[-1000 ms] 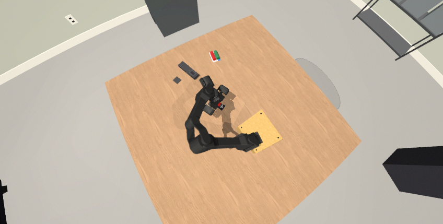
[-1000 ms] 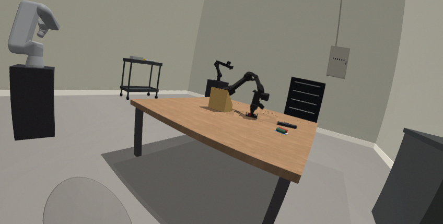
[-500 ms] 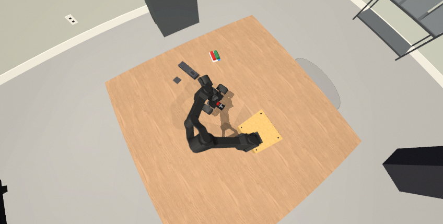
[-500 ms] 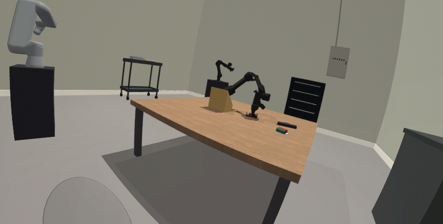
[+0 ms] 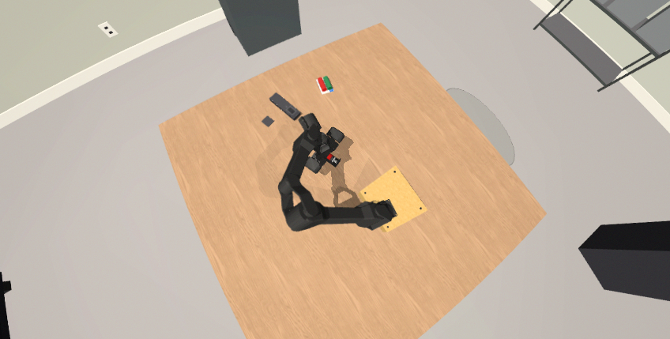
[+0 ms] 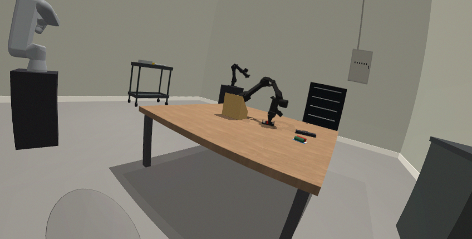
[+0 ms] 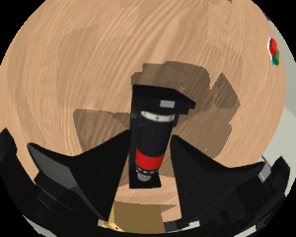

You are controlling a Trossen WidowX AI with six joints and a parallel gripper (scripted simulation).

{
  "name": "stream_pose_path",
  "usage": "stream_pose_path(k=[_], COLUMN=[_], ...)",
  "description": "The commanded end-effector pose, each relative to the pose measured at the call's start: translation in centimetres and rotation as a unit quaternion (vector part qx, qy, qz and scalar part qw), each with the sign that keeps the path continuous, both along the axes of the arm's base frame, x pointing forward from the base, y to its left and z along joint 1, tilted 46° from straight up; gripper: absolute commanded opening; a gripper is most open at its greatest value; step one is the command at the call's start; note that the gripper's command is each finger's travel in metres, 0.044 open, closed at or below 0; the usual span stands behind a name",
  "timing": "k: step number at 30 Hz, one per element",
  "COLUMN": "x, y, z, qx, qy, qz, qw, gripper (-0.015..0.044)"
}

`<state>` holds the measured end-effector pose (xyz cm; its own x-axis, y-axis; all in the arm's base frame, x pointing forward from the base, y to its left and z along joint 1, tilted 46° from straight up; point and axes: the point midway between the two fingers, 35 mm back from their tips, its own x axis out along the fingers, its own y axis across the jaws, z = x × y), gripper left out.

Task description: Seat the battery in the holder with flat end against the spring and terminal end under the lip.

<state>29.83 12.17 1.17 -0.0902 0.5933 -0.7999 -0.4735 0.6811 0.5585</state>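
The battery, black with a red band and a silver ring marked plus, lies in the black holder. Its plus-marked end is at the holder's far wall, where the lip hides the tip. Its red-banded end faces the small grey coil at the near end. Whether it is fully flat and straight I cannot tell. My gripper is open around the battery, one finger on each side, with narrow gaps. Contact at the hidden finger parts cannot be judged.
A yellow block stands by the arm's base. A dark remote-like case, a small dark square and a red and a green cylinder lie farther off on the wooden table.
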Motion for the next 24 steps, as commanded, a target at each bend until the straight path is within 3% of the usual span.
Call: stream_pose_path(k=[1,7,17,24], x=[0.1,0.2,0.9,1.1], y=[-0.5,-1.0,-6.2,-6.3], z=[0.4,0.9,5.8,5.9], qx=[0.000,0.000,-0.001,-0.001], qy=[-0.001,-0.002,-0.002,-0.002], qz=[0.001,0.001,0.001,0.001], qw=[1.000,1.000,1.000,1.000], gripper=[0.0183,0.0183,0.0440,0.0440])
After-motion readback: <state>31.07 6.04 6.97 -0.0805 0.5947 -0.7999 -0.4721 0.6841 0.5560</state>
